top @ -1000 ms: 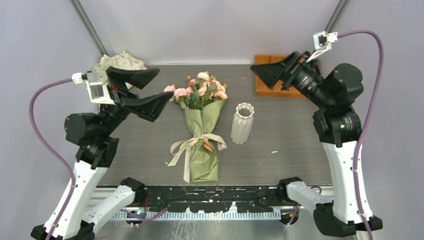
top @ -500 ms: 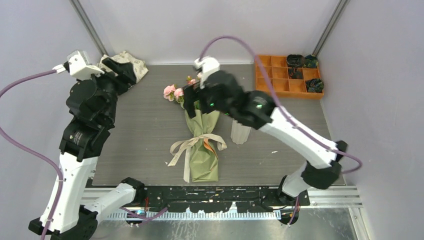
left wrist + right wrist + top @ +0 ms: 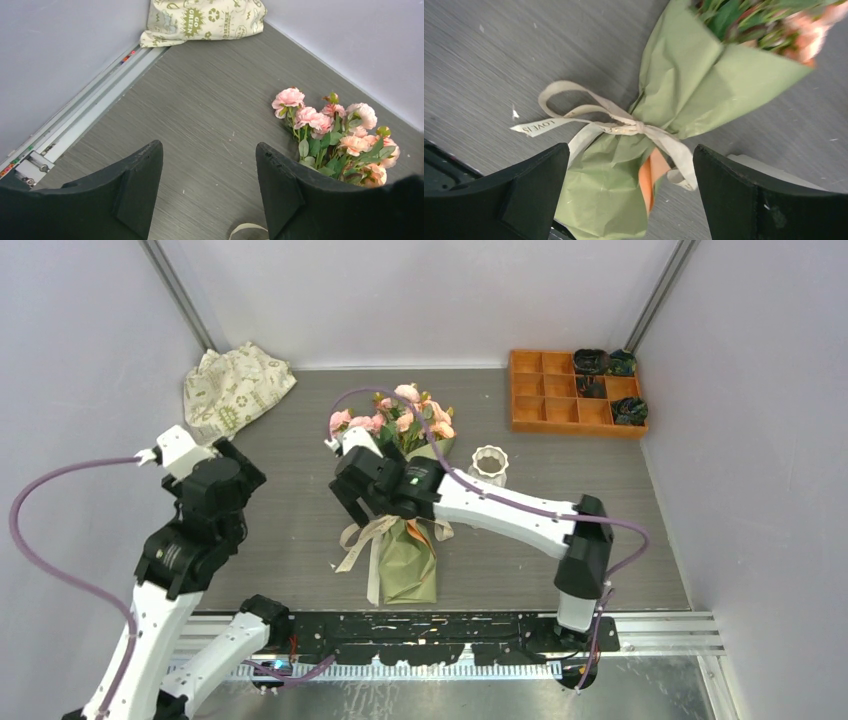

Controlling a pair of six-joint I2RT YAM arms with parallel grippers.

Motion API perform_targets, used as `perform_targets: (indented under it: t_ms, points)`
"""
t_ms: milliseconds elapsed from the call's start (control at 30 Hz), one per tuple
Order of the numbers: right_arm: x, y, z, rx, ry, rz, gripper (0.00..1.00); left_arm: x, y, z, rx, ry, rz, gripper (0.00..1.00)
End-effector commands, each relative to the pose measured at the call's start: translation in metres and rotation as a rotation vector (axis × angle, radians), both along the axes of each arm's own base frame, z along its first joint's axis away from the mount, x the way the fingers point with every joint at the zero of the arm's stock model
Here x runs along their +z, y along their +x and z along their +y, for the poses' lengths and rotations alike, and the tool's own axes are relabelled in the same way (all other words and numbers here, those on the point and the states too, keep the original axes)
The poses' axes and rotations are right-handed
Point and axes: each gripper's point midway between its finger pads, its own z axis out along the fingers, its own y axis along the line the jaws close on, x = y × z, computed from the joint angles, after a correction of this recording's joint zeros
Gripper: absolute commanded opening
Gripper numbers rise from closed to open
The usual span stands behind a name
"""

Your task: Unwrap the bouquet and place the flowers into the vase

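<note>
The bouquet (image 3: 406, 565) lies mid-table in olive-green paper with an orange lining, blooms toward the back. Its pink and peach flowers (image 3: 405, 420) spill from the cone's top. Cream ribbon (image 3: 634, 127) is tied in a bow round the cone's waist. My right gripper (image 3: 631, 149) hangs open above that bow, touching nothing; from above the right gripper (image 3: 352, 508) sits over the bouquet's left side. The white ribbed vase (image 3: 488, 462) stands upright just right of the bouquet, partly behind the right arm. My left gripper (image 3: 209, 146) is open and empty over bare table left of the flowers (image 3: 340, 135).
A cream patterned cloth (image 3: 235, 390) lies crumpled in the back left corner. An orange compartment tray (image 3: 560, 430) sits at the back right, with dark items (image 3: 610, 365) in its right cells. The right arm's forearm stretches across the table in front of the vase.
The right arm swung from the back right across to the bouquet and came down over the ribbon. The left arm drew back and lower on the left, its jaws a little narrower.
</note>
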Motion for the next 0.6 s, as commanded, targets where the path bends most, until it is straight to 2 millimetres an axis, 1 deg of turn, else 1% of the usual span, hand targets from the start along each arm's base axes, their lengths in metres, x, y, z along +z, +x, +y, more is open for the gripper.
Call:
perform_targets:
  t_ms: [0, 67, 167, 300, 467, 567]
  points:
    - [-0.060, -0.007, 0.026, 0.046, -0.021, 0.089, 1.00, 0.013, -0.026, 0.019, 0.045, -0.014, -0.112, 0.70]
    - [-0.076, -0.007, 0.033, 0.046, -0.041, 0.105, 0.99, 0.013, -0.028, 0.015, 0.003, -0.024, -0.144, 0.70]
    - [-0.094, -0.004, 0.040, 0.042, -0.094, 0.127, 0.83, 0.012, -0.032, 0.012, -0.030, -0.043, -0.172, 0.70]
    - [-0.115, -0.005, 0.049, 0.048, -0.125, 0.158, 0.76, 0.010, -0.030, 0.011, -0.037, -0.032, -0.170, 0.70]
    - [-0.127, -0.009, 0.054, 0.054, -0.129, 0.187, 0.70, 0.003, -0.021, 0.003, -0.066, -0.023, -0.131, 0.70]
    - [-0.128, -0.013, 0.054, 0.053, -0.126, 0.198, 0.68, -0.003, -0.017, -0.002, -0.080, -0.027, -0.115, 0.70]
